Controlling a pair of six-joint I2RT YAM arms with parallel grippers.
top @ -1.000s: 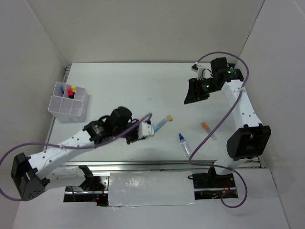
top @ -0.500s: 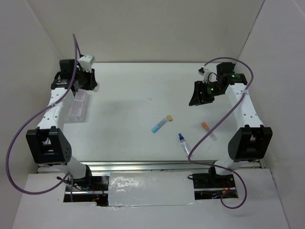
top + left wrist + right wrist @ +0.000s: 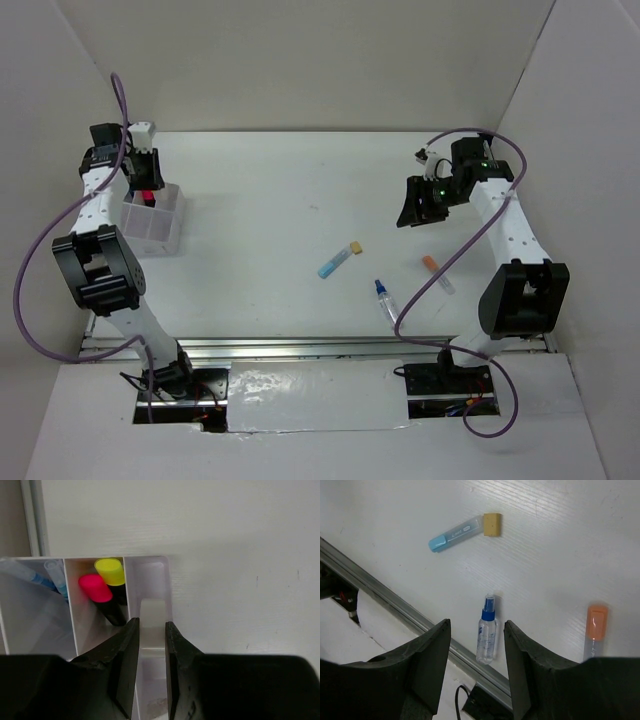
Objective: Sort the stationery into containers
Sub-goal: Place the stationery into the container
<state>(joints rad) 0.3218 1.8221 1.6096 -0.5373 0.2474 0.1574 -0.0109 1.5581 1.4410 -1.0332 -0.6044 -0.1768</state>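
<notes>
**A:** What lies nearest the arm bases?

**B:** In the overhead view, the blue-capped bottle [image 3: 386,300] lies flat on the table [image 3: 270,180], lower right of centre. Just past it to the right lies the orange-capped tube [image 3: 436,272]. To the left, near the middle of the frame, is the light-blue marker [image 3: 338,259]. None of the three touch.

**A:** And the right gripper?

**B:** The right gripper [image 3: 476,625] hangs above the table in the upper right. Its jaws are spread with nothing between them. Its own camera looks down past them onto the bottle.

**A:** Where is the box?

**B:** The organizer box [image 3: 165,232] sits at the left edge. In the left wrist view, a pink-capped highlighter [image 3: 95,587] and a yellow-capped highlighter [image 3: 110,571] stand caps up in one compartment. Thin pens [image 3: 55,577] lean in the compartment to their left.

**A:** And the left gripper?

**B:** The left gripper [image 3: 151,630] is over the box, its fingers clamped on the clear tape ring [image 3: 152,612]. The ring is held on edge at the right-hand compartment. I cannot tell whether it touches the wall.
</notes>
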